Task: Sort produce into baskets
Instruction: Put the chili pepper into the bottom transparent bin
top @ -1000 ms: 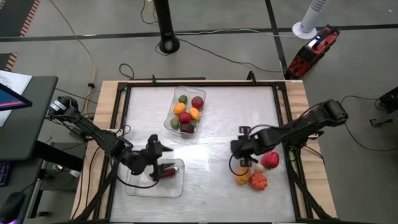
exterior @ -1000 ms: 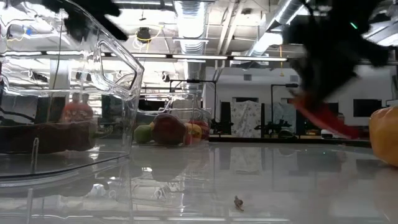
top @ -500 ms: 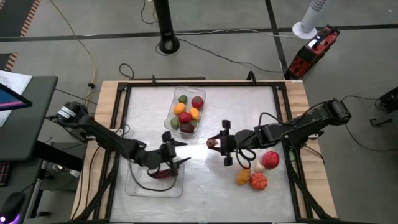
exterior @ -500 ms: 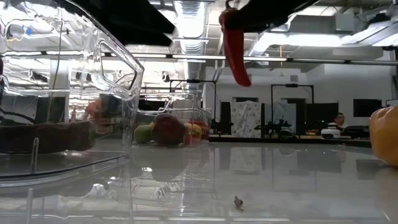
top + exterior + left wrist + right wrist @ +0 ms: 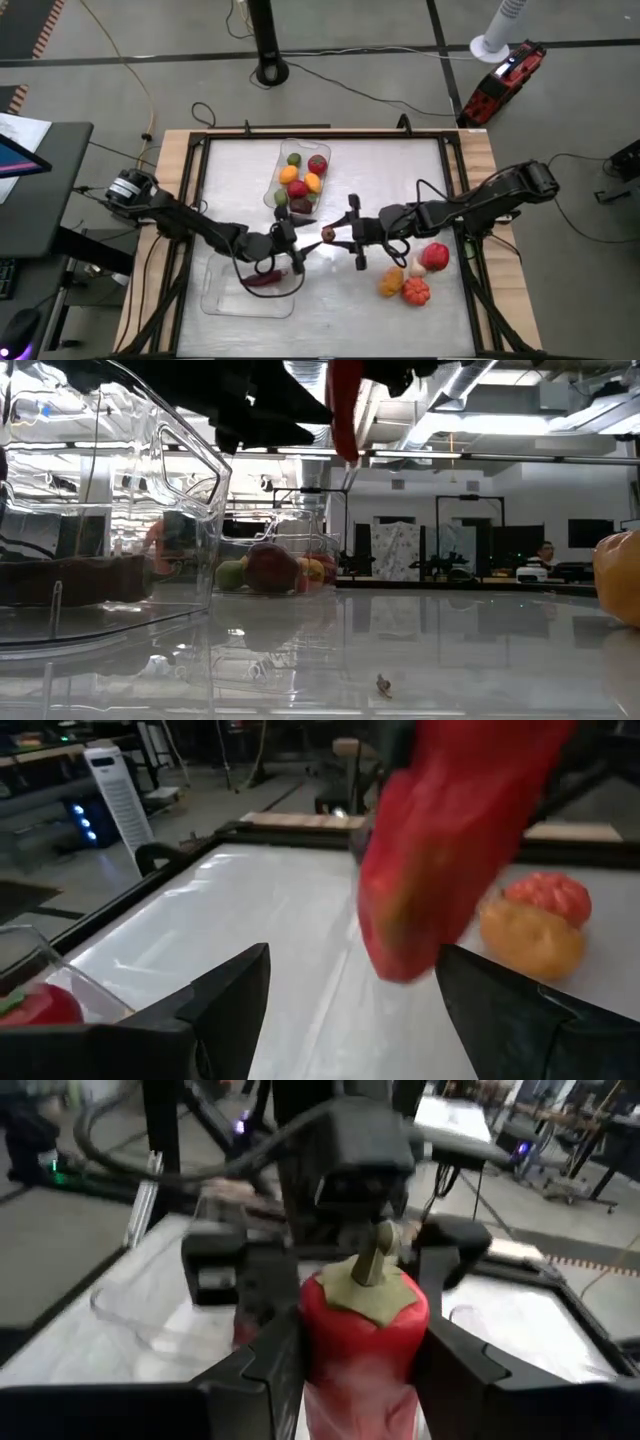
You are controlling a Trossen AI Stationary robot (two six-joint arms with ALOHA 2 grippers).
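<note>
My right gripper (image 5: 338, 234) is shut on a red pepper (image 5: 360, 1335) with a green cap and stem, high over the table's middle. My left gripper (image 5: 304, 244) is open and faces it; its fingers (image 5: 232, 1000) stop just short of the pepper (image 5: 440, 850) without visibly touching it. One clear basket (image 5: 300, 144) at the far middle holds several fruits. A second clear basket (image 5: 215, 300) at the near left holds a dark red piece (image 5: 264, 281). Several loose pieces (image 5: 412, 290) lie on the table at the right. My right gripper pinches the pepper's upper body (image 5: 318, 1342), just below the green cap, between its two fingers. The fingers come level from the table's right. The pepper is lifted clear, stem end up, and its tip hangs down below the fingers (image 5: 345, 420).
The loose produce at the right includes a red piece (image 5: 435, 256), an orange piece (image 5: 390, 285) and a pale piece (image 5: 415, 269). Black frame rails (image 5: 455, 180) border the white table top. Bare table lies between the two baskets and the loose pieces.
My right gripper has carried the red pepper up from the loose pile toward the table's left, to its middle. My left gripper has left the near basket, where the dark red piece stays, and moved right toward the pepper.
</note>
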